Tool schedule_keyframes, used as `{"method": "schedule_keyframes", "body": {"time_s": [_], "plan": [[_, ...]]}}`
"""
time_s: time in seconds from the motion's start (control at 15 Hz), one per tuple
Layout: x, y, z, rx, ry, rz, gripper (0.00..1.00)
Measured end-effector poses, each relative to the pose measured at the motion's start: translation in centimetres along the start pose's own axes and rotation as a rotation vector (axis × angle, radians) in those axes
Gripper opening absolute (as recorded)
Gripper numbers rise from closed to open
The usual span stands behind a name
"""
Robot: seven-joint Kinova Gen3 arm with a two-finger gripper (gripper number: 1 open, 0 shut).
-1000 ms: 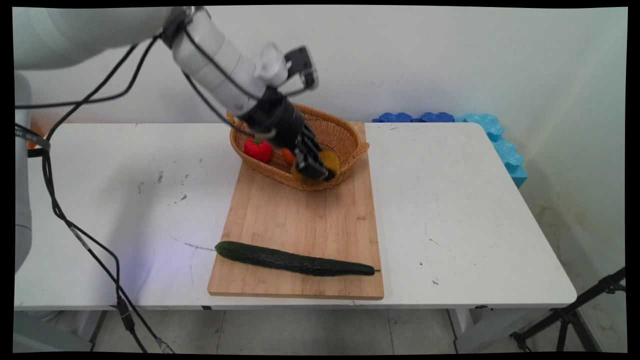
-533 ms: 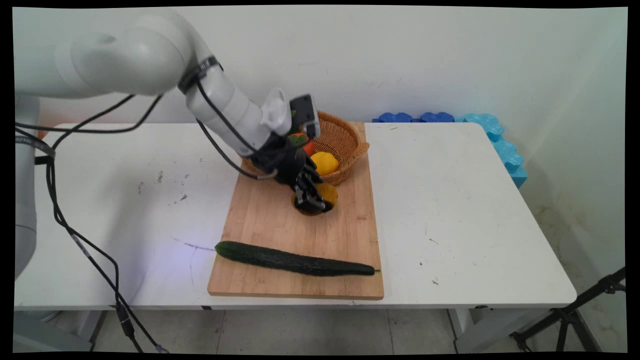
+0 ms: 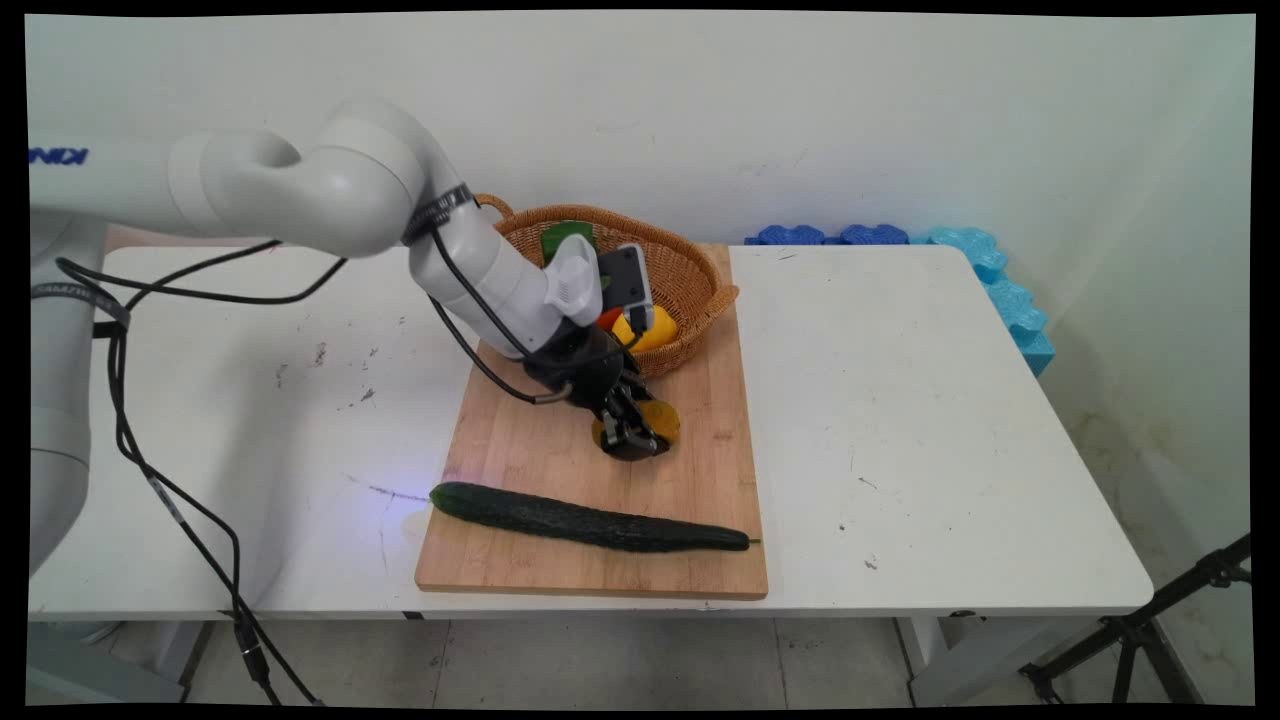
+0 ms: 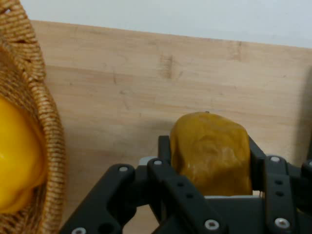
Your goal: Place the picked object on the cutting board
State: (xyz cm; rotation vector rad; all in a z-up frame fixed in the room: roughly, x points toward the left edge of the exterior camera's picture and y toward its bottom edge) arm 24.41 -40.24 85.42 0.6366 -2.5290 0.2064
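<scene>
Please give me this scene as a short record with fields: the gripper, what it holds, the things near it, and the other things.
gripper: shut on the potato, low over the board
near: basket on the board's far end, with a yellow fruit inside
also in basket: something red and something green, partly hidden by the arm
board front: cucumber lying across
support: table
</scene>
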Motion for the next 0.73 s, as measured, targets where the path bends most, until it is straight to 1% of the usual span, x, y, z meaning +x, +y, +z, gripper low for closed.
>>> {"method": "schedule_keyframes", "body": {"time_s": [0.2,0.47,0.53,0.73], "plan": [[-0.2,-0.2,1.5,0.005,-0.004,-0.004,0.00],[-0.3,-0.4,2.6,0.010,-0.005,-0.011,0.00],[-0.3,-0.5,2.8,0.012,-0.004,-0.012,1.00],[-0.2,-0.7,2.9,0.020,-0.001,-0.017,1.00]]}}
